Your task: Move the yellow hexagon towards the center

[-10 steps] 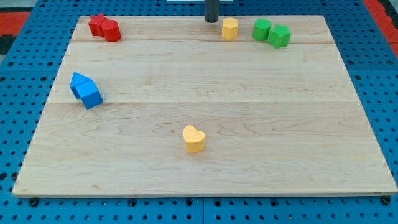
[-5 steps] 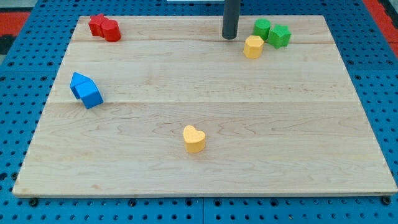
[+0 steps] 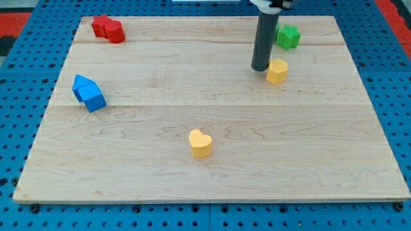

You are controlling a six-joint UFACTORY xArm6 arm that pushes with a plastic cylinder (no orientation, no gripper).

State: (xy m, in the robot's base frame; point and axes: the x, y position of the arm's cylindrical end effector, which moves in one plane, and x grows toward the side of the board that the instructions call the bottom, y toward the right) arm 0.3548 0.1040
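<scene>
Moved: the yellow hexagon (image 3: 277, 70) has slid down and toward the view's right since a moment ago; my tip (image 3: 260, 68) followed it.
Tip: just left of the hexagon, about touching.
Jaws: none, only a bare rod.
Hexagon: upper right of the desk (image 3: 212, 170), below the green block (image 3: 288, 36).
Others: yellow heart (image 3: 200, 143), blue blocks (image 3: 88, 93), red blocks (image 3: 107, 29).

My tip (image 3: 260, 68) just left of yellow hexagon (image 3: 277, 71); green block (image 3: 288, 36) above.
</scene>
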